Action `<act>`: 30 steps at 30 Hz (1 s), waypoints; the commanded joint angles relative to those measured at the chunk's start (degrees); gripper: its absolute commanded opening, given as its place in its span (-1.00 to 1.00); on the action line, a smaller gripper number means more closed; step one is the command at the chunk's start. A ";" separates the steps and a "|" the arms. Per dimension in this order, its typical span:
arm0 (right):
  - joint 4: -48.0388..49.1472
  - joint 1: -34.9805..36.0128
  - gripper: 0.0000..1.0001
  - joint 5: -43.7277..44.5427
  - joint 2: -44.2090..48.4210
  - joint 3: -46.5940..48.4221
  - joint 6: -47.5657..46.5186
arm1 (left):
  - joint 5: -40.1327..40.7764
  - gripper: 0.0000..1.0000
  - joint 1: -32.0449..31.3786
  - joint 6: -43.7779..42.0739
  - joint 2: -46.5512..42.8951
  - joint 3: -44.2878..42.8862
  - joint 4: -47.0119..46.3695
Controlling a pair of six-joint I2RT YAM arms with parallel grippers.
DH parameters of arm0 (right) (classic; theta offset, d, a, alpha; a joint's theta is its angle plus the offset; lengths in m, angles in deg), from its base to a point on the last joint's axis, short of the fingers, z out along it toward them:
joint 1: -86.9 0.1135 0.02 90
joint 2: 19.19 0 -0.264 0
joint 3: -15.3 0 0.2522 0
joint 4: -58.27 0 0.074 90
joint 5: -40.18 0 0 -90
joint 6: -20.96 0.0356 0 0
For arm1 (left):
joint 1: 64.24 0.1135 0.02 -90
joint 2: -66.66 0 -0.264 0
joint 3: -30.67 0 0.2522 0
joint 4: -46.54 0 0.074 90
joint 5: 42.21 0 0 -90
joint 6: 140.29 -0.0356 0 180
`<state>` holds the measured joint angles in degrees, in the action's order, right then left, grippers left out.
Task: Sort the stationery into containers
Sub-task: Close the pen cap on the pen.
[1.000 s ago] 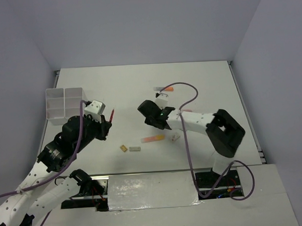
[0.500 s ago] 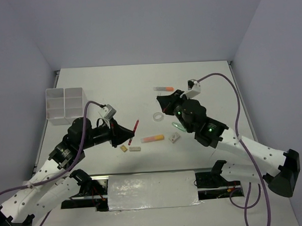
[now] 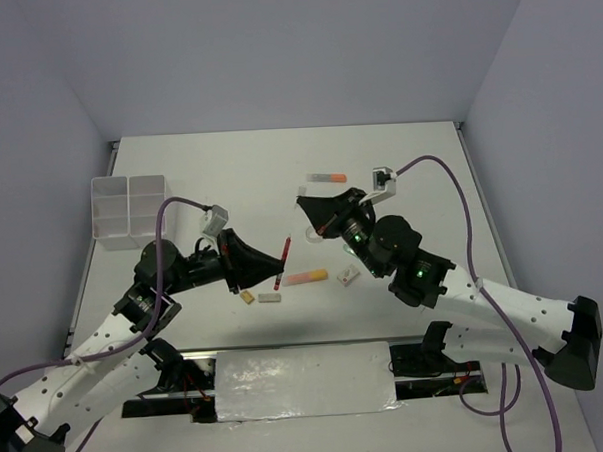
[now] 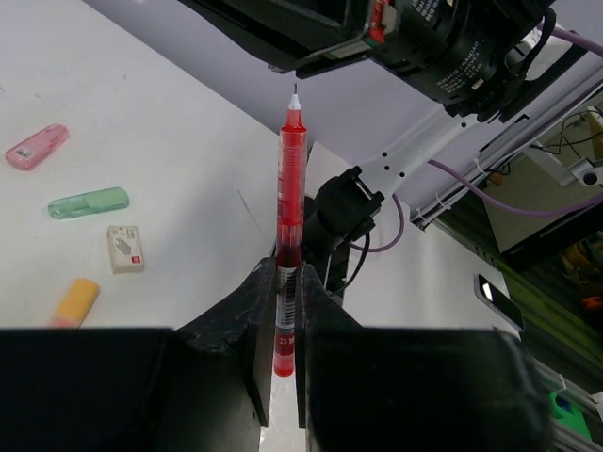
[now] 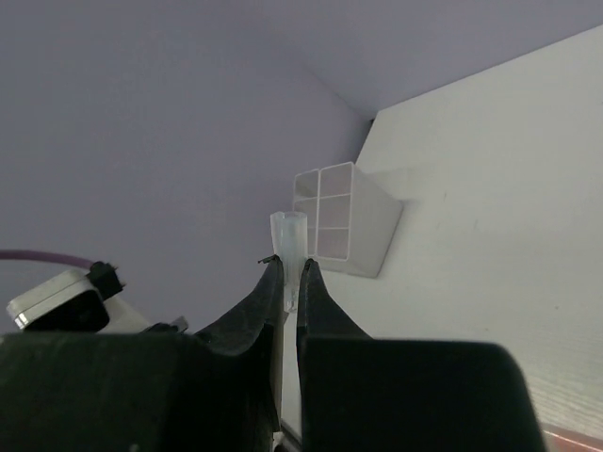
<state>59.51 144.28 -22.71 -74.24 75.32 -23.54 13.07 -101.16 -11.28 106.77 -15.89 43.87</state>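
My left gripper [image 3: 280,260] is shut on a red pen [image 3: 282,263] and holds it above the table's middle. In the left wrist view [image 4: 287,273] the pen [image 4: 290,179] stands upright with its bare tip pointing at the right gripper. My right gripper [image 3: 303,200] is shut on a small clear pen cap [image 5: 288,240], seen between its jaws in the right wrist view [image 5: 292,268]. It hangs just beyond the pen's tip, apart from it. The white six-compartment box [image 3: 128,206] stands at the far left and also shows in the right wrist view [image 5: 344,218].
On the table lie an orange marker [image 3: 326,177], an orange-pink marker [image 3: 306,278], a white eraser [image 3: 348,274], a tan eraser [image 3: 247,296] and a grey eraser [image 3: 270,297]. The left wrist view shows a pink marker [image 4: 36,147] and a green marker [image 4: 88,201].
My left gripper carried the red pen rightward from near the box to the middle. My right arm brought the clear cap up, close to the pen's tip.
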 commanded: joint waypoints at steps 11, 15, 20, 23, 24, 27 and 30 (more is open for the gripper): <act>8.64 6.86 -1.00 1.01 -0.59 0.85 -2.51 | -0.35 -1.00 -0.43 1.08 0.22 0.80 -6.96; 9.16 8.44 -1.00 2.15 -0.06 0.32 -3.22 | 0.88 -1.00 -0.43 1.08 -0.21 1.07 -6.78; 8.64 9.59 -1.00 4.17 0.38 0.50 -4.89 | 3.69 -1.00 -0.43 0.90 -1.53 1.33 -5.90; 8.81 9.50 -1.00 4.09 0.55 0.59 -5.15 | 4.22 -1.00 -0.43 0.20 -1.62 0.72 -4.85; 8.81 9.50 -1.00 4.26 0.55 0.59 -5.33 | 4.13 -1.00 -0.43 0.11 -1.27 0.46 -4.67; 8.81 9.68 -1.00 4.44 0.91 0.59 -5.77 | 4.40 -1.00 -0.43 -0.07 -0.75 0.36 -4.32; 8.81 9.68 -1.00 4.44 0.99 0.58 -5.86 | 4.57 -1.00 -0.43 -0.16 -1.01 0.45 -4.32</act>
<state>65.15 153.46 -19.76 -74.54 75.34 -28.00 17.16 -101.29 -9.88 106.05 -14.53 41.25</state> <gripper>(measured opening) 0.048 0.208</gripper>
